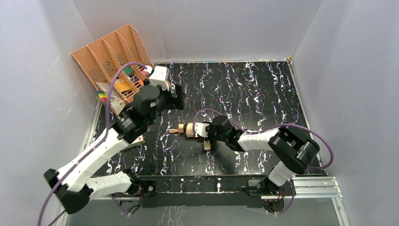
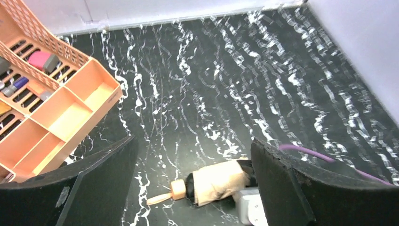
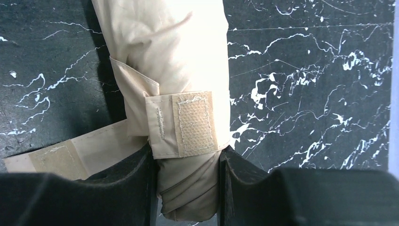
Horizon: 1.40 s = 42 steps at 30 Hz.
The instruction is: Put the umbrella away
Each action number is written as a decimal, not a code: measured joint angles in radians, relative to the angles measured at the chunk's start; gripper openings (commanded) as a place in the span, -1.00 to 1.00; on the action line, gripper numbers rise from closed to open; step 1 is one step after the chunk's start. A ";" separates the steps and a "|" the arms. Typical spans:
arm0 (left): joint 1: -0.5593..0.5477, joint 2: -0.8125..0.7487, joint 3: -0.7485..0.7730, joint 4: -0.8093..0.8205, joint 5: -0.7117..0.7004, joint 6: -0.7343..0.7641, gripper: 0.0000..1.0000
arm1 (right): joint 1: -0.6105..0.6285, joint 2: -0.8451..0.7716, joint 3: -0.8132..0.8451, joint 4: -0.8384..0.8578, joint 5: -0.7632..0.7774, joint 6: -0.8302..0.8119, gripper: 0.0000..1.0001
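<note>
1. The umbrella [image 1: 190, 129] lies lengthwise near the middle of the black marbled worktop [image 1: 263, 94], a little toward 8 o'clock from centre in the top view. Its short tan handle [image 1: 175, 130] points to 9 o'clock.
2. The right claw [image 1: 196, 130] reaches in from 4 o'clock and is pinching the folded fabric. In the right wrist view the claw [image 3: 187, 162] has a dark finger [image 3: 136, 179] pressed against each side of the umbrella [image 3: 174, 70], just below the fastening strap [image 3: 194, 123].
3. Whether the umbrella rests on the worktop or hangs just above it cannot be told.
4. The left claw [image 1: 178, 98] hangs at 11 o'clock from the umbrella, apart from it. In the left wrist view this claw [image 2: 194, 141] is spread wide and holds nothing, with the umbrella [image 2: 219, 183] visible below, between its fingers.
5. The peach-orange file tray [image 1: 94, 61] leans at the 10 o'clock corner, with small coloured items in some compartments. The left wrist view shows the tray [image 2: 108, 94] at 9 o'clock.
</note>
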 measured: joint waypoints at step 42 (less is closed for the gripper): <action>0.343 0.681 -0.008 -0.177 1.028 0.558 0.76 | 0.342 0.217 -0.233 0.708 0.420 -0.328 -0.70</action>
